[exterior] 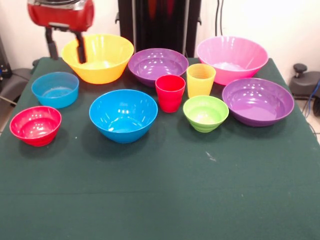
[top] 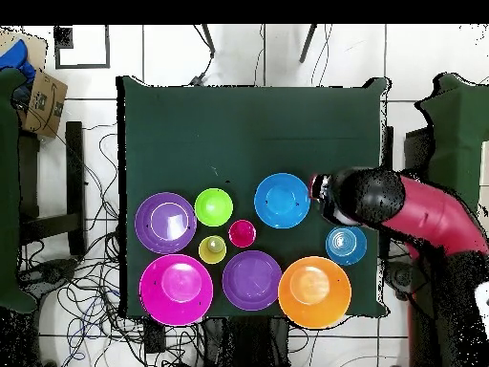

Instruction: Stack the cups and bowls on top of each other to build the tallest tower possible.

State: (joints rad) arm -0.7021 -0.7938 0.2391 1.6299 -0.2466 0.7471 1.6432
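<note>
No tower yet: every piece stands alone, mouth up, on the green table (exterior: 165, 200). The red cup (exterior: 170, 93) and yellow cup (exterior: 200, 79) stand just beside each other near the middle of the spread, with the lime green bowl (exterior: 205, 113) just in front of them towards the table's camera-side edge.

Along the table's far edge: large yellow bowl (exterior: 98, 57), a purple bowl (exterior: 157, 65), large pink bowl (exterior: 231, 58). The second purple bowl (exterior: 257, 101) sits beside the green one, towards the right-hand edge in the front view. The medium blue bowl (exterior: 123, 115) is beside the red cup on its other side. The small blue bowl (exterior: 55, 89) and small red bowl (exterior: 35, 125) sit near the left-hand edge.

My gripper (exterior: 65, 45) hangs high near the small red bowl, fingers spread, holding nothing. The cups are well apart from it.
</note>
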